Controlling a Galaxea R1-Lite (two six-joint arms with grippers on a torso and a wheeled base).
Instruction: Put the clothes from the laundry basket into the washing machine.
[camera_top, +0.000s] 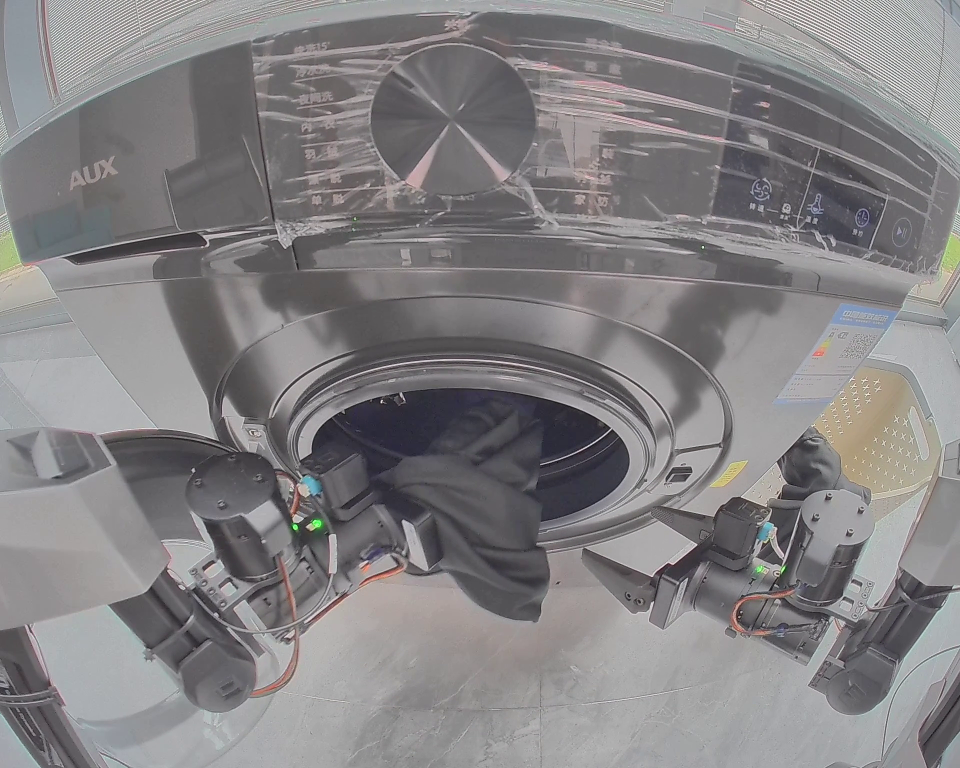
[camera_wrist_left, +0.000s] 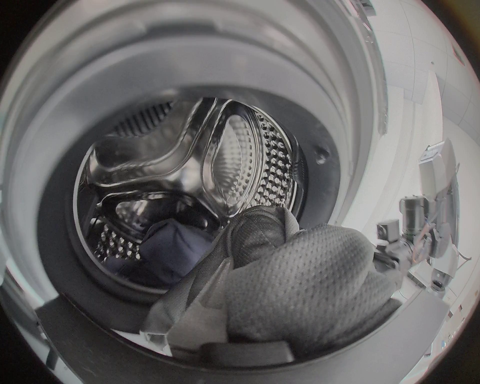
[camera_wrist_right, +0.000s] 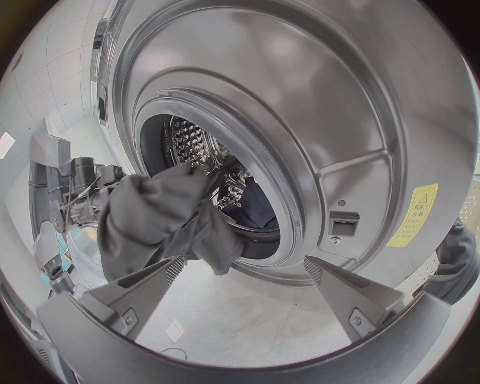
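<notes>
The washing machine (camera_top: 480, 300) stands with its round opening (camera_top: 600, 400) uncovered. My left gripper (camera_top: 432, 530) is at the opening's lower left rim, shut on a dark grey garment (camera_top: 490, 500) that drapes over the rim and hangs down toward the floor. The cloth (camera_wrist_left: 305, 285) hides its fingers. A dark blue garment (camera_wrist_left: 170, 247) lies inside the steel drum (camera_wrist_left: 240, 160). My right gripper (camera_wrist_right: 242, 267) hovers open and empty below the opening's right side, its fingers (camera_wrist_right: 325, 277) spread wide. The laundry basket (camera_top: 885, 430) sits at the right with a dark garment (camera_top: 812, 465) on its edge.
The washer's door (camera_top: 150, 470) swings open at the left, behind my left arm. Light tiled floor (camera_top: 500, 690) spreads in front of the machine. The door latch slot (camera_wrist_right: 343, 223) and a yellow sticker (camera_wrist_right: 414, 214) sit right of the opening.
</notes>
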